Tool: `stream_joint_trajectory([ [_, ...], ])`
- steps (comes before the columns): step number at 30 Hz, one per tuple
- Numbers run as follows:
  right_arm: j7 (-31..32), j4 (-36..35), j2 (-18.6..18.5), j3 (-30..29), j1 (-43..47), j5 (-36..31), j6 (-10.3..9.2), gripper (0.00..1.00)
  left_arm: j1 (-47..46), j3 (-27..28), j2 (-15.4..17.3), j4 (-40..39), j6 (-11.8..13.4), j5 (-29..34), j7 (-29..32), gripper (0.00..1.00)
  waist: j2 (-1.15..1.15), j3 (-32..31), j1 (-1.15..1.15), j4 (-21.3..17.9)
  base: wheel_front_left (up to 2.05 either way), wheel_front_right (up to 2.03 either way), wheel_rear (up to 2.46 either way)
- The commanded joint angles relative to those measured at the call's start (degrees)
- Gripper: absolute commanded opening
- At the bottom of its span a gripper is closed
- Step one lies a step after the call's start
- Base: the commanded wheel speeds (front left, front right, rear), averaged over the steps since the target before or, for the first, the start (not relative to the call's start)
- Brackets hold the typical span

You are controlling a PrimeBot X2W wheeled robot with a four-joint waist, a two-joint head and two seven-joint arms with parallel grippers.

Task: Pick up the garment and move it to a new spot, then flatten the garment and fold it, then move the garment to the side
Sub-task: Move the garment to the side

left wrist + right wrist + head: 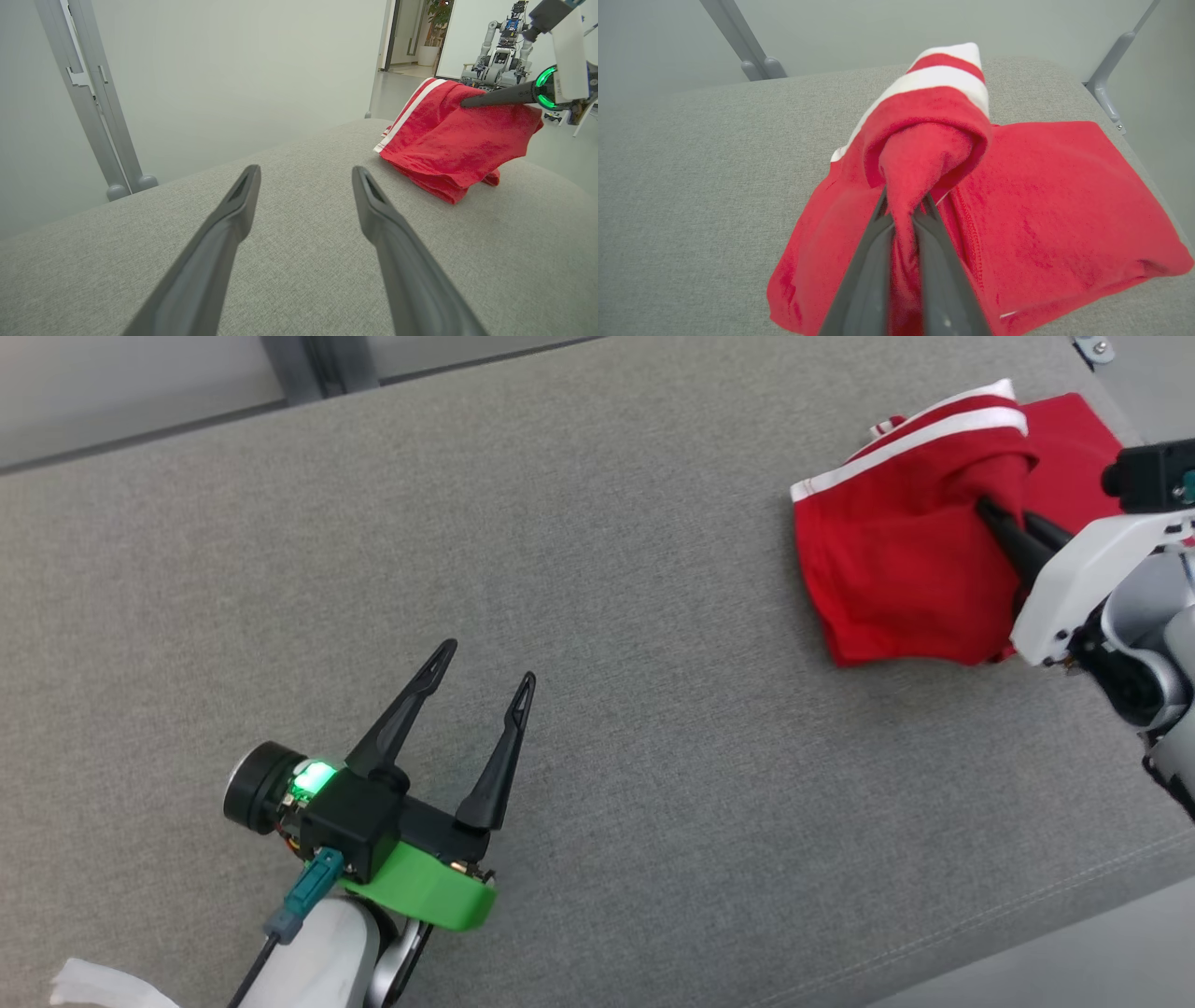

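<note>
The garment is red with white stripes and lies bunched at the far right of the grey table. My right gripper is shut on a fold of it and holds that fold up off the table; the pinch shows close up in the right wrist view, at the gripper on the garment. My left gripper hovers open and empty over the table's near left, well apart from the cloth. In the left wrist view the garment is off to the right of its fingers.
Grey metal frame posts stand beyond the table's far edge. The table's right edge runs close to the garment. Another robot stands in the room behind. A white scrap lies at the lower left.
</note>
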Motion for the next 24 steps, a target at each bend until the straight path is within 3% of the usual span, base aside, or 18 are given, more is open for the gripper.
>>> stream_joint_trajectory([
  [1, 0.01, 0.61, -1.40, 0.69, -1.89, 1.09, 0.03, 0.00, -1.66, -0.21, 0.69, -0.34, 0.02, 0.01, -0.16, 1.00, 0.00, 5.45, 0.00, 3.39, 0.00, 0.00, 0.00],
  [9, -1.50, -1.92, -6.71, 5.27, -8.20, 8.59, 0.03, 0.00, -3.71, -0.64, 1.64, -0.65, 0.01, -0.04, -0.16, 1.00, 0.00, 9.88, 0.00, 5.21, 0.00, 0.00, 0.00],
  [16, -1.73, -6.41, -9.70, 11.08, -12.79, 13.02, 0.03, 0.00, -3.92, -0.29, 1.01, -0.43, 0.01, -0.22, -0.16, 1.00, 0.00, 9.81, 0.00, 6.75, 0.00, 0.00, 0.00],
  [24, -3.49, -9.72, -16.07, 14.85, -13.66, 18.16, 0.03, 0.00, -2.28, 0.62, 0.72, -0.67, 0.01, -0.01, -0.16, 1.00, 0.00, 9.48, 0.00, 6.97, 0.00, 0.00, 0.00],
])
